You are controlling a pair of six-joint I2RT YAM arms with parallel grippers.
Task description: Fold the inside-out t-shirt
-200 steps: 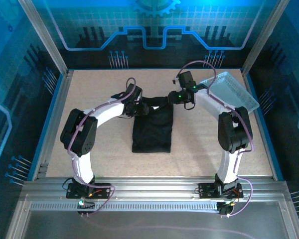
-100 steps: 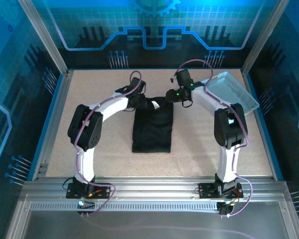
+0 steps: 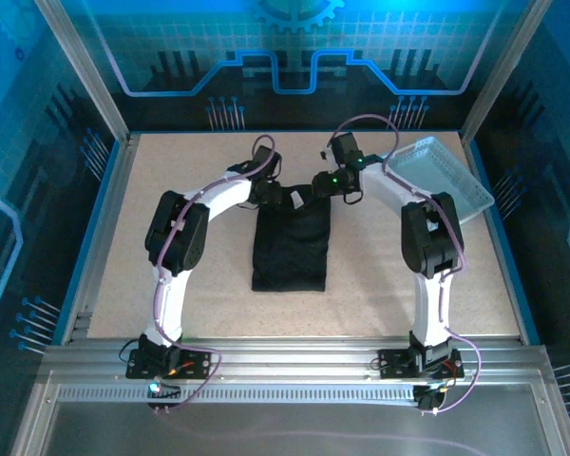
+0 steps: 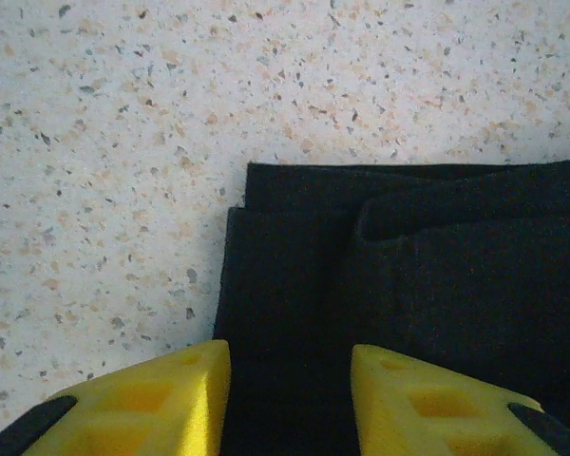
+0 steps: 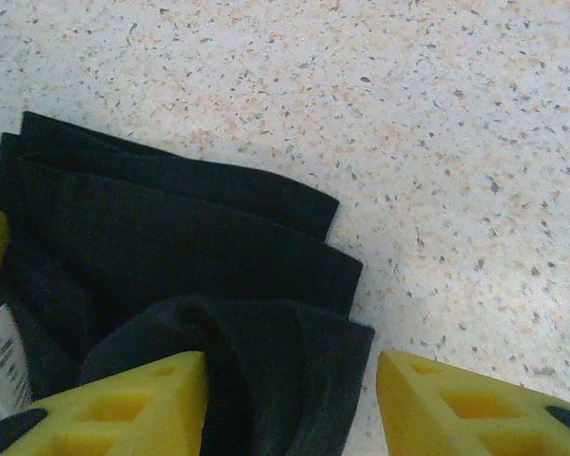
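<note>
**Top external: lengthwise folds look done, cross folds left**

Shows the inside-out t-shirt (image 3: 290, 249) lying in the middle of the speckled table (image 3: 171, 171) as a narrow dark strip, sides tucked in and near end squared off, well apart from the grey tray (image 3: 456, 180) at the far right. Finds both arms curled in over the strip's far end, with the left gripper (image 3: 274, 195) at its left corner and the right gripper (image 3: 323, 185) at its right corner.

From the left wrist: yellow fingers (image 4: 171, 399) parted over flat stacked layers of black cloth, nothing pinched as far as can be told. From the right wrist: fingers (image 5: 123, 399) parted as well, with a raised hump of cloth between them (bare table shows inside the gap too, so no clamp). Also stepped layered edges, and a white label (image 5: 2, 356) at the left margin.

Judged as past halfway, since the lengthwise folding looks complete. Leaves the shortening, probably by bringing the far end over toward the near end once or twice. Calls for both corners to be taken evenly; otherwise risks a skewed fold.
</note>
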